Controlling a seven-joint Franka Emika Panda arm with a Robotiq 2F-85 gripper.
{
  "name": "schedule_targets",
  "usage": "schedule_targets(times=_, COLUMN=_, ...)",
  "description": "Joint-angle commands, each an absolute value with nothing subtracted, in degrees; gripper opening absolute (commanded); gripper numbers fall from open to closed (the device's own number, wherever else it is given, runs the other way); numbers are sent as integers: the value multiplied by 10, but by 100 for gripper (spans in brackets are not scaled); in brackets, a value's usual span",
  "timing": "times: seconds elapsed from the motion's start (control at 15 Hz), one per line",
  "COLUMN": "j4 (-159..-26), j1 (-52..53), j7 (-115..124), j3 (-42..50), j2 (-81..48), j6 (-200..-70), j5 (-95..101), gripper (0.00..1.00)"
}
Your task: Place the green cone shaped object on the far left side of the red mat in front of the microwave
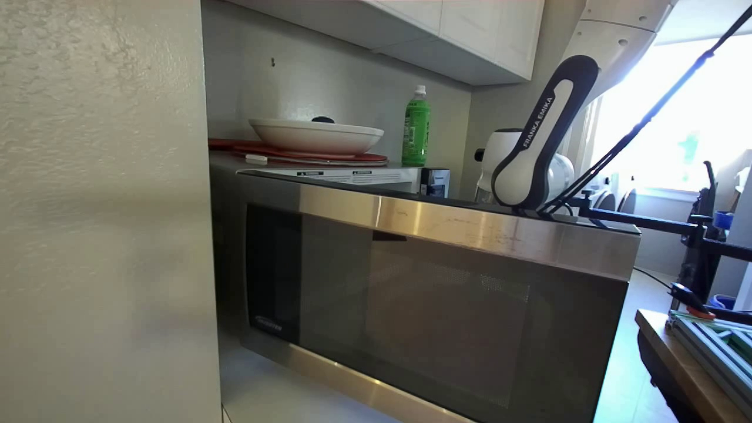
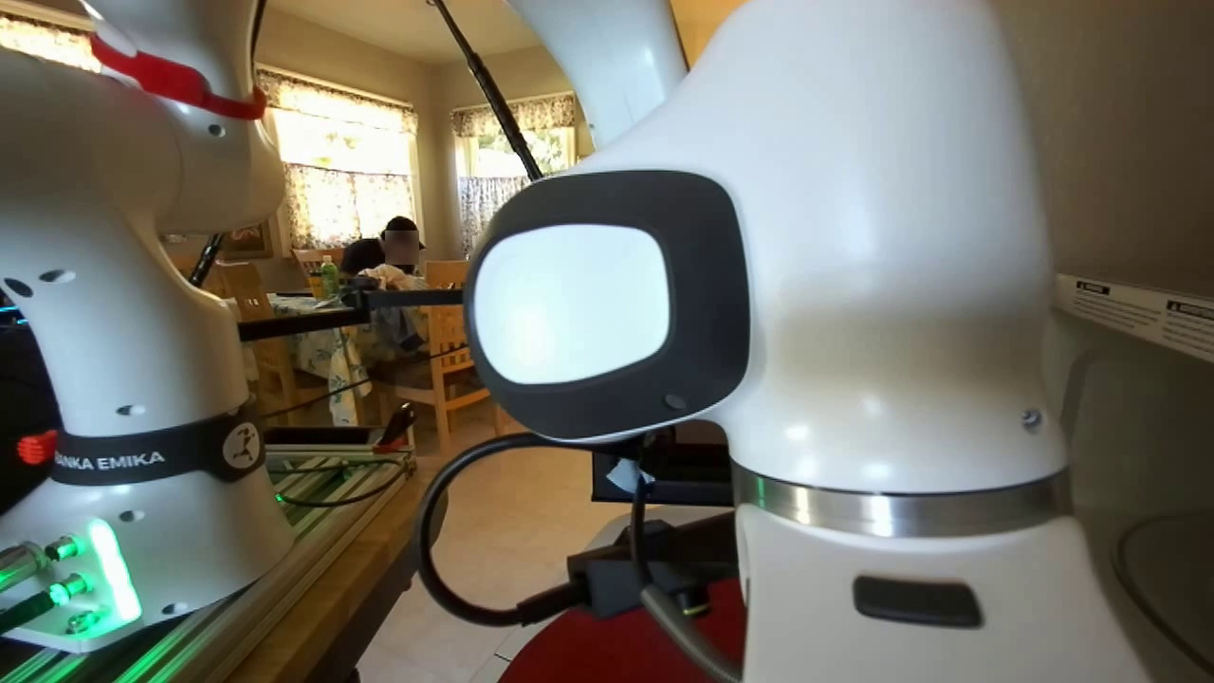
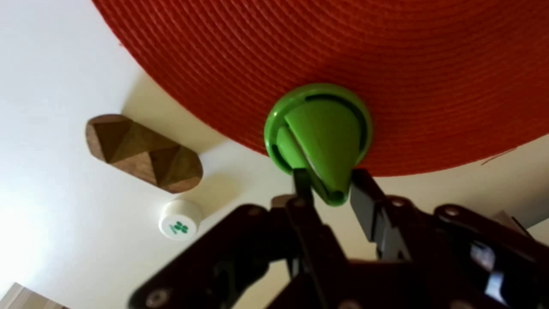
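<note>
Wrist view: a glossy green cone-shaped object (image 3: 326, 124) with a wide round base is clasped close to its narrow tip by the black tool (image 3: 330, 172), from 9 o'clock and 3 o'clock. The base is seen over the rim of a red round ribbed mat (image 3: 206, 47), between 6 and 7 o'clock on it; whether the mat is touched by the base cannot be told. The mat is carried by a smooth white desk (image 3: 51, 86). At 9 o'clock from the cone-shaped object, a brown faceted wooden piece (image 3: 143, 152) with rounded ends is rested on the desk, and just beside it, at its 5 o'clock, a short white cylinder (image 3: 178, 216) marked with a green clover is set. In an exterior view, a silver-and-black microwave (image 1: 435, 305) is seen. Above its top edge, a white oval dish (image 1: 317, 141) is seen at 11 o'clock, a green plastic bottle (image 1: 416, 132) with a white cap at 12 o'clock and the white robot arm (image 1: 543, 141) at 1 o'clock. Close up in an exterior view, the arm (image 2: 882, 285) is seen from 12 to 5 o'clock; a person (image 2: 365, 256) in a dark cap is seen far back at 10 o'clock.
</note>
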State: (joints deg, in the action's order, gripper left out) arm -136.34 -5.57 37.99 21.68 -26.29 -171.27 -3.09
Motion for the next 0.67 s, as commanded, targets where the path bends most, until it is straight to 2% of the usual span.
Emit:
schedule_targets(times=0.0, j4=-1355, j1=-44, j7=356, j3=222, j2=-273, j6=-1708, j5=-53, gripper=7)
schedule_targets(times=0.6, j4=-1374, j1=43, j7=369, j3=291, j2=-203, j6=-1670, j5=-18, gripper=7)
